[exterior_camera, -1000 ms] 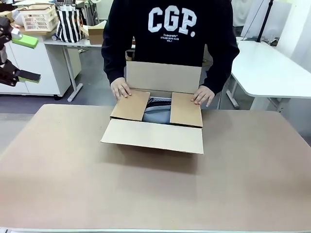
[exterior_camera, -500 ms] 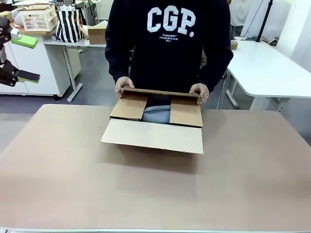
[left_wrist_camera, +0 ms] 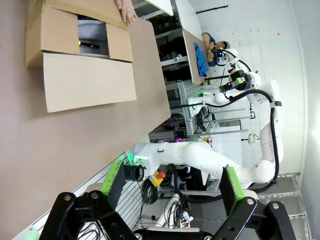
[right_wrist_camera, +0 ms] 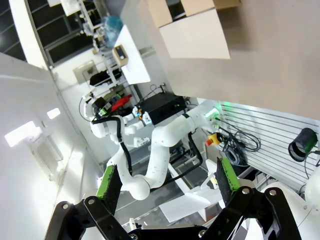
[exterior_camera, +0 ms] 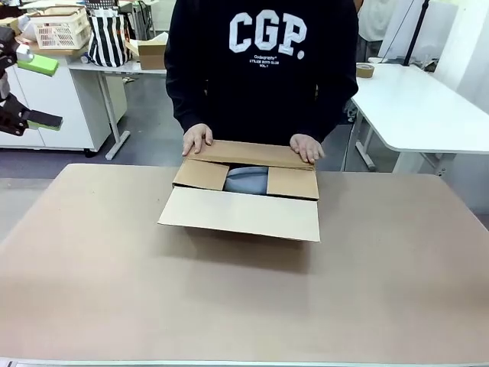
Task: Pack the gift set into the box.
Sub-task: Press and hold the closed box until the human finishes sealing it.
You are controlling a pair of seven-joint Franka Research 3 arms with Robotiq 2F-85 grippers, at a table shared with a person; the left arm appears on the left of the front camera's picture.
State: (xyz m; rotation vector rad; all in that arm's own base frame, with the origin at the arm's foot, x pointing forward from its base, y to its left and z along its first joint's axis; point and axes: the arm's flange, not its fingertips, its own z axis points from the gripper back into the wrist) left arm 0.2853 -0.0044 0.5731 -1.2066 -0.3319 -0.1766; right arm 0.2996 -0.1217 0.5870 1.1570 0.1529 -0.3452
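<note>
The brown cardboard box stands at the far middle of the table. Its two side flaps are folded in and its near flap lies open toward me. The person's two hands press the far flap down over the side flaps. Through the remaining gap a grey-blue part of the gift set shows inside. My left gripper hangs open at the far left, well away from the box. Its own wrist view shows my left gripper holding nothing. My right gripper is open too, off to the side, away from the box.
The tan table spreads wide in front of the box. Behind the person stand white tables, with a small open cardboard box, a striped bag and a plastic basket on the left one. A tape roll lies on the right one.
The person has swung the far flap from upright down onto the side flaps, with both hands now flat on it. Neither arm has moved.
</note>
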